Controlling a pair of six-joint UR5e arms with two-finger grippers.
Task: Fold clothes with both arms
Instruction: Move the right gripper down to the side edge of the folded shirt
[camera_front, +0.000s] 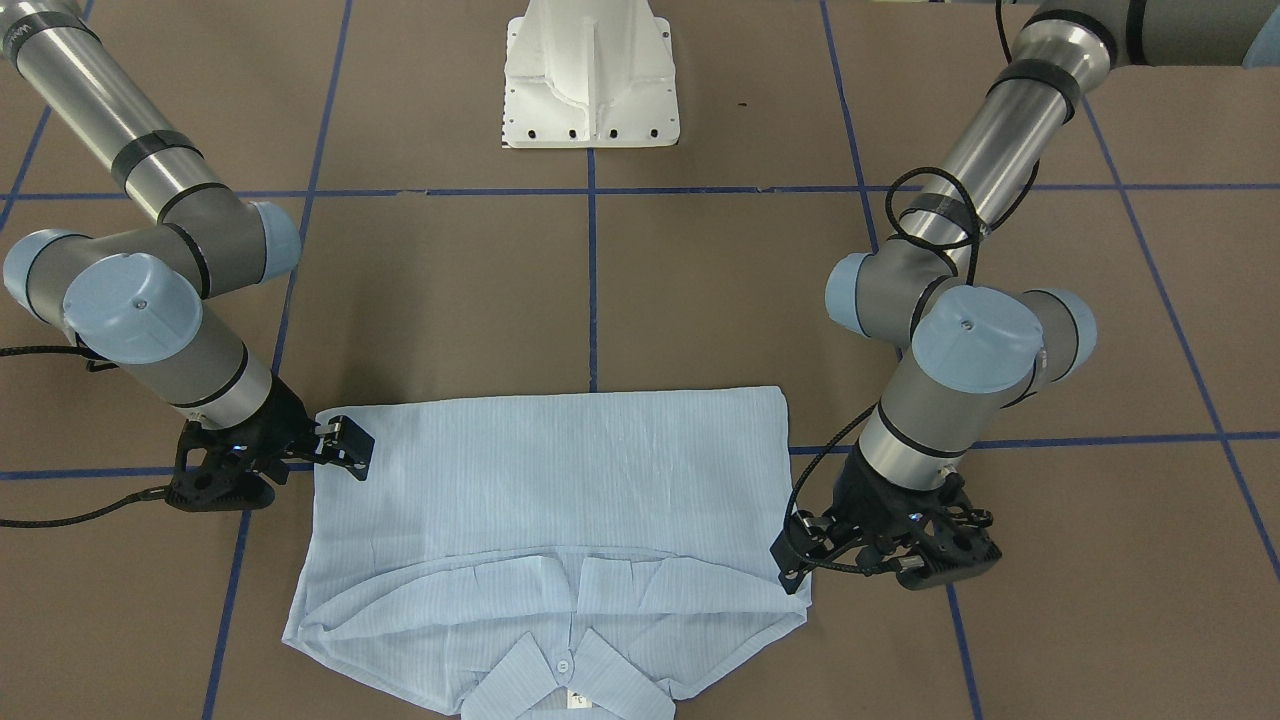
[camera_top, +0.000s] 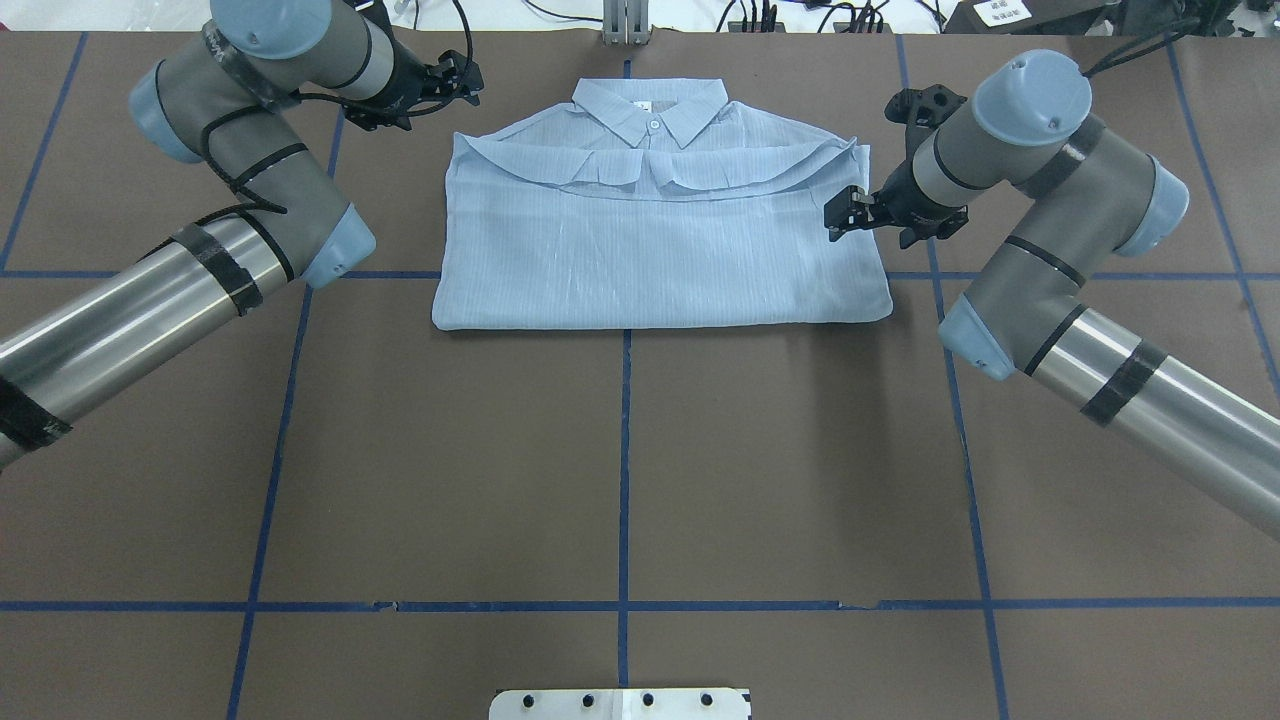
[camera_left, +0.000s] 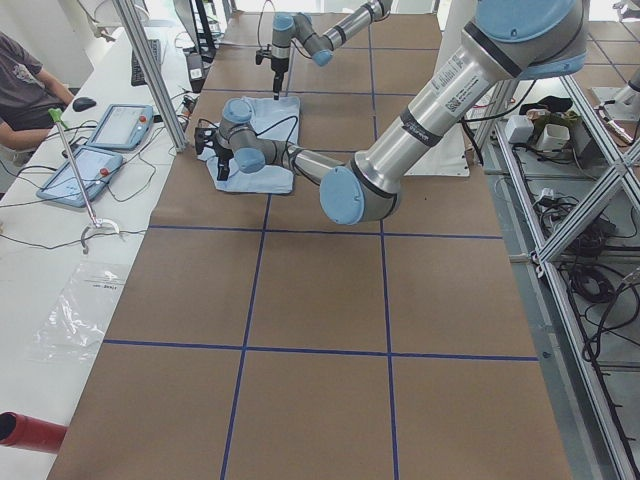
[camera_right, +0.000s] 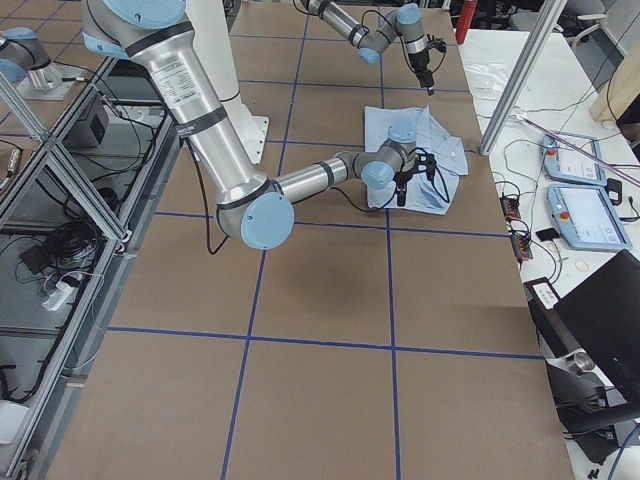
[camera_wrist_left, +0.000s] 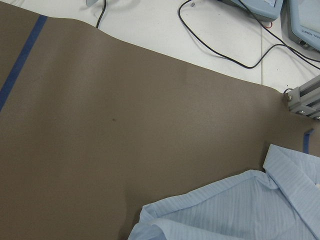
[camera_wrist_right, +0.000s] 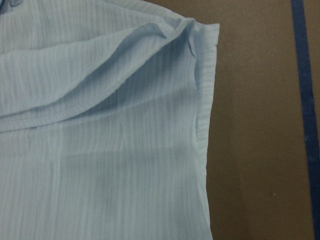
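shirt (camera_top: 660, 250) folded, table (camera_top: 620, 480) 12 o'clock. thin, limp, light; layers likely slip, so pinch all at 9 and 3 o'clock edges. left gripper (camera_top: 462, 82) off cloth at 10, right gripper (camera_top: 845, 212) over 3; both jaws wide open, no cloth seen held.

Light: bright, even, overhead.
Shadows: soft, on the shirt (camera_top: 660, 250) at its 3 o'clock edge.
Focus: right wrist view slightly blurred.
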